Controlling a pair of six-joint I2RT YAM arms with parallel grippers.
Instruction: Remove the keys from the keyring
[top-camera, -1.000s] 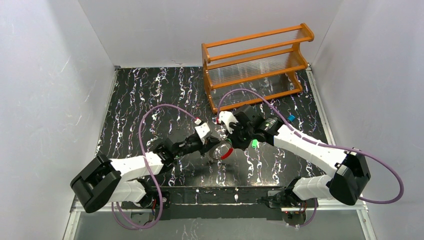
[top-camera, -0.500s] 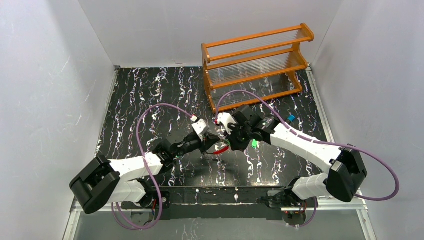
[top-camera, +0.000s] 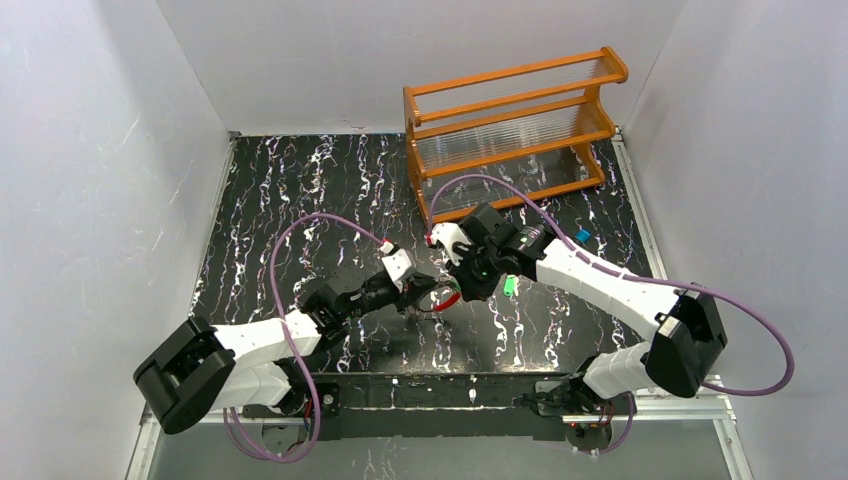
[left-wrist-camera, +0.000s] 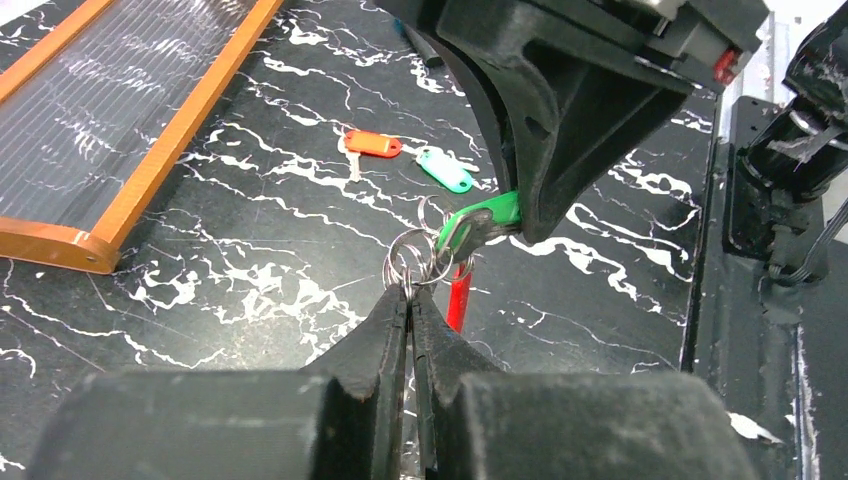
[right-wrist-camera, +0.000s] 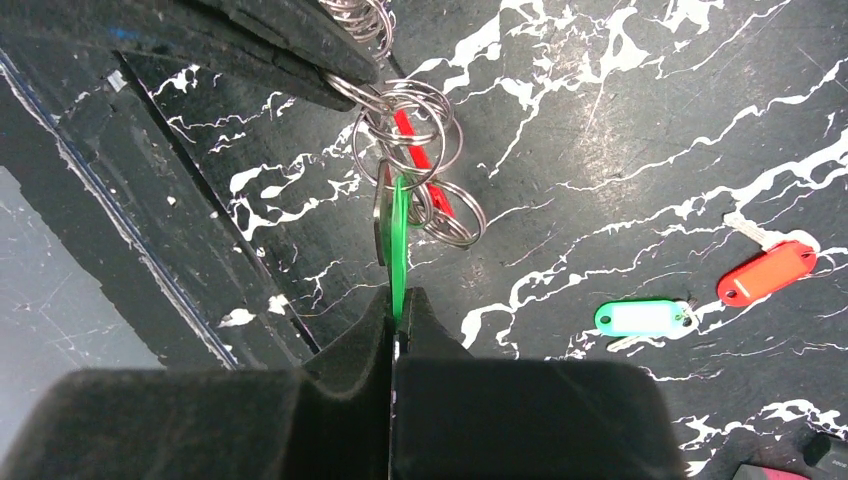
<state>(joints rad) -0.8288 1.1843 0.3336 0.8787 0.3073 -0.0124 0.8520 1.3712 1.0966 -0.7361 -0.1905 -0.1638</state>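
Edged left over the black marbled counter (top-camera: 280, 200), the left claw (left-wrist-camera: 410, 292) pinches the silvery wire keyring (left-wrist-camera: 413, 262). Likewise shifted, the right claw (right-wrist-camera: 398, 302) clamps the green plastic-headed key (right-wrist-camera: 399, 235).

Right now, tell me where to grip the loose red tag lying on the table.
Pinch the red tag across its long plastic edges, coming straight down: it lies flat, its sides are parallel, and the teal tag beside it lies apart, leaving finger room.
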